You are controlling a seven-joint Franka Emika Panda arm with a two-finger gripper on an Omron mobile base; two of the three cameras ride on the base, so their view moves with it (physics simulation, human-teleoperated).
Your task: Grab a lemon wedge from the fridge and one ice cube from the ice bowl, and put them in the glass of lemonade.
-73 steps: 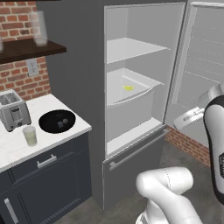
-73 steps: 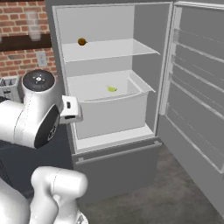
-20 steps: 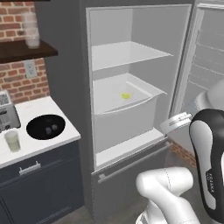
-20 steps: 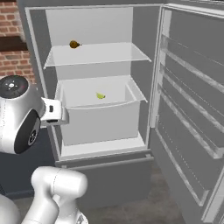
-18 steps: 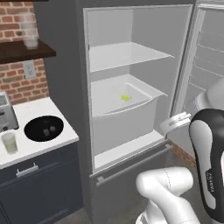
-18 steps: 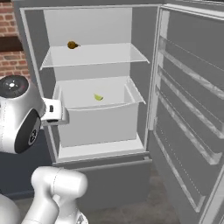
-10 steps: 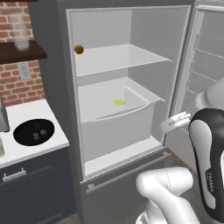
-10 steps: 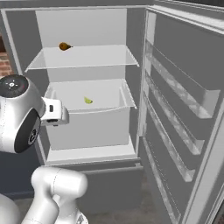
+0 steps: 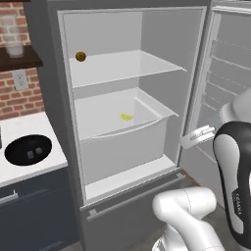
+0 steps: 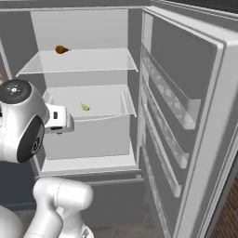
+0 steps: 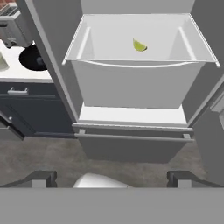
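The gripper [image 11: 112,179] is seen in the hand view with its two dark fingertips [image 11: 41,178] set wide apart and nothing held between them; it is poised in front of the fridge [image 11: 52,65], well short of the drawer [image 11: 135,81]. The drawer is shut below the lower glass shelf, and the lemon wedge [image 11: 139,45] lies on that shelf, toward the front and near the middle in the hand view. The same wedge [image 9: 126,116] is seen in the left base view on the lower shelf, and again in the right base view [image 10: 85,107]. On the shelf [image 9: 127,66] above, an orange-brown pear [image 9: 81,56] rests near the left wall. The fridge door [image 10: 186,116] is swung fully open to the right. To the left of the fridge, the ice bowl [image 9: 27,149] sits on the white counter [image 9: 46,130], with two pale cubes visible inside it.
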